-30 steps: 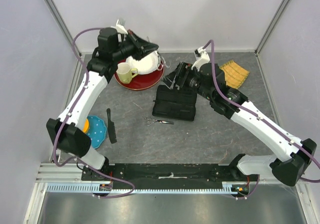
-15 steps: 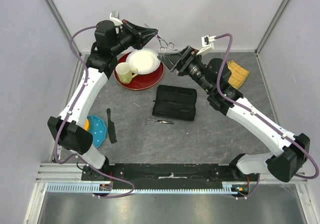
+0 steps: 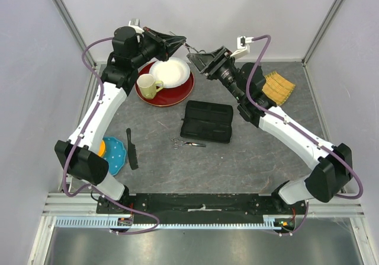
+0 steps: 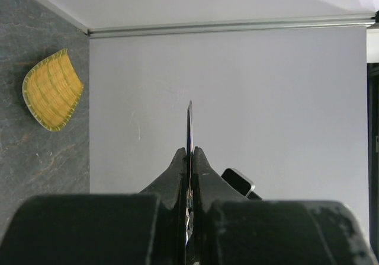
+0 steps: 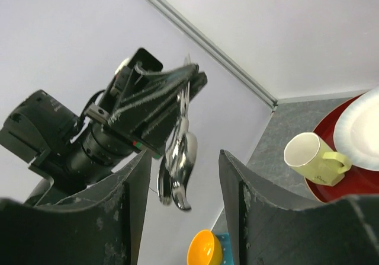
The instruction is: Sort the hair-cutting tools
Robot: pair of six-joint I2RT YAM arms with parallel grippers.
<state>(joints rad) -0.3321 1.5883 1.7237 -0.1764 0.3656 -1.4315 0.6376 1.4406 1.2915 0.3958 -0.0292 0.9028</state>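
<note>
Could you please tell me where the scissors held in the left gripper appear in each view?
Top external: scissors upper centre, in the left gripper.
Left wrist: centre, a thin edge-on blade rising from the shut gripper.
Right wrist: centre, hanging between the open fingers of the right gripper.
Shared landmark: the left gripper clamping them.

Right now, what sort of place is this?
Probably a robot test booth, not a salon: plain pale walls on metal posts box in a grey table, and two arms are bolted to its near edge.
</note>
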